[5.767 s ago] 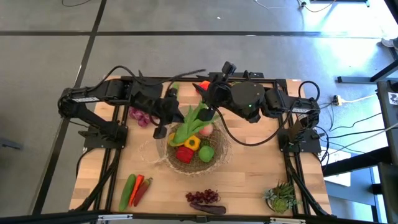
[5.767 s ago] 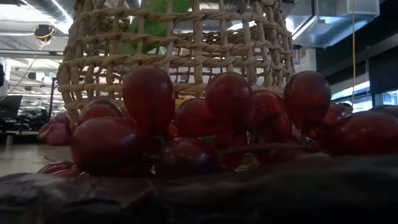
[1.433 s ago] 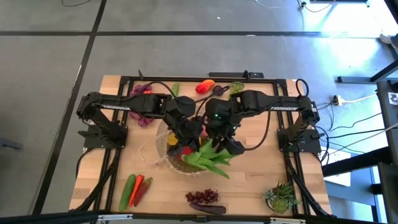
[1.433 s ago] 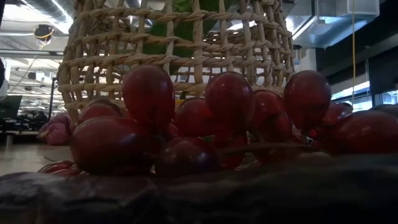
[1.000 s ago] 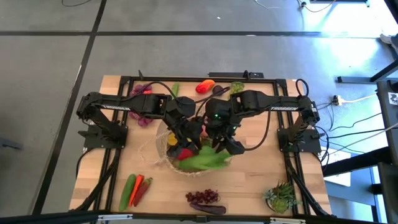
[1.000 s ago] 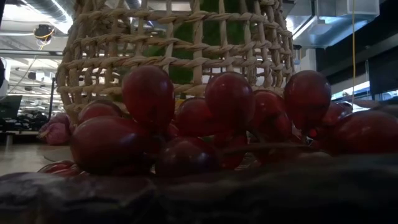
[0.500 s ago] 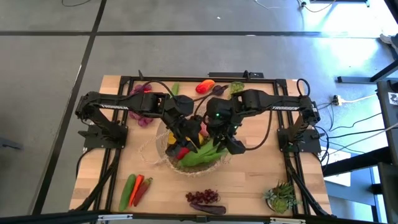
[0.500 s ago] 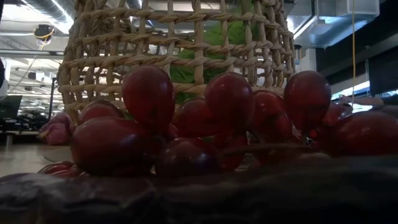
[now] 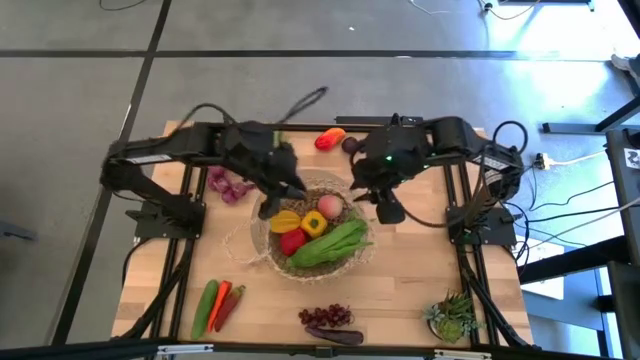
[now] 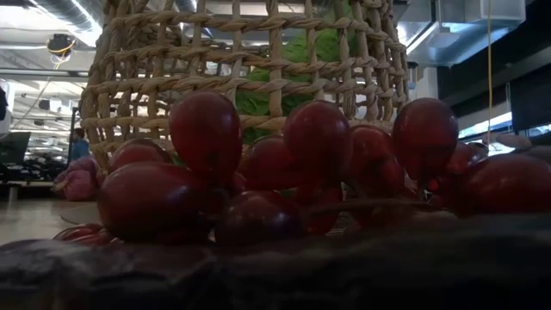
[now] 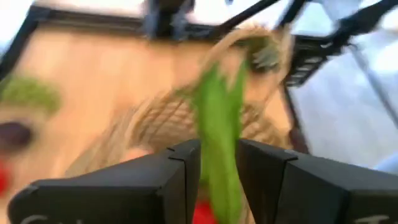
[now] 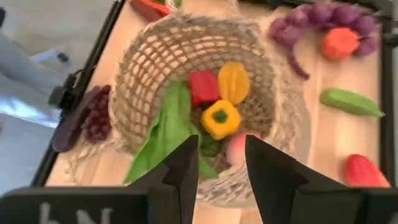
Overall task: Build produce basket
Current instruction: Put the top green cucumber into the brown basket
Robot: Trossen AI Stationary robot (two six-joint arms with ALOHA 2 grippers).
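The round woven basket (image 9: 262,238) stands mid-table on its base. In it lie green leafy stalks (image 9: 332,246), a yellow pepper (image 9: 312,226), a red pepper (image 9: 292,243) and a pink fruit (image 9: 328,206). My left gripper (image 9: 271,207) hangs above the basket's far-left rim. Its fingers (image 11: 186,168) stand narrowly apart, and the blurred stalks (image 11: 217,118) show beyond the gap. My right gripper (image 9: 386,210) hangs open above the table just past the basket's far-right rim. Its wrist view looks down on the basket (image 12: 149,68) and stalks (image 12: 160,134).
Loose on the table: a cucumber (image 9: 205,308) and chillies (image 9: 229,303) near left, grapes (image 9: 325,316) at the near edge, a potted plant (image 9: 451,318) near right, purple pieces (image 9: 229,187) left, and a red piece (image 9: 329,139) at the far edge. The grapes (image 10: 258,172) fill the low view.
Both grippers have moved apart. The left has drawn back toward the far-left, the right toward the far-right, and both have tipped. The leafy stalks stay lying across the near side of the basket, and the peppers and pink fruit now show uncovered.
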